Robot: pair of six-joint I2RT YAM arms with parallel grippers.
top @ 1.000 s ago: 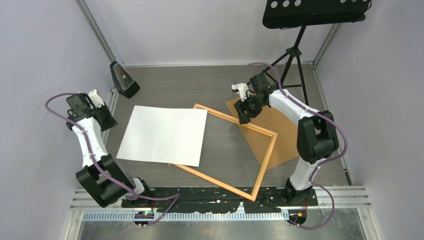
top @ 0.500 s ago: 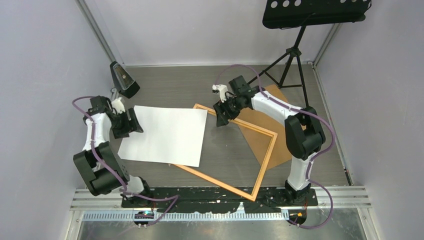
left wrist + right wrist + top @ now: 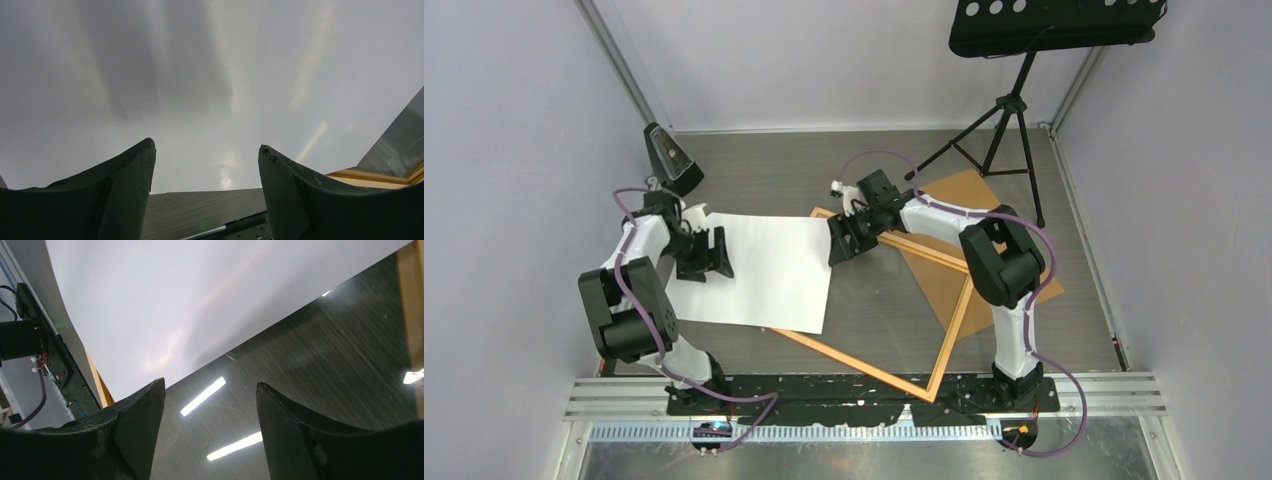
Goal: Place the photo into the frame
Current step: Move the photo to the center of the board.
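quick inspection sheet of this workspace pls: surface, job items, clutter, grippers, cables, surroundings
surface: dark wood-grain table, no spills seen
job's things: photo lies white side up, its near right corner overlapping the orange frame; not yet in the frame
clutter: brown backing board partly under the frame's far side; dark wedge-shaped object at back left
grippers: left gripper open above the photo's left part; right gripper open above the photo's right edge; nothing between either pair of fingers
cables: purple cables looped along both arms, no snag seen
surroundings: pale walls; black music stand at back right
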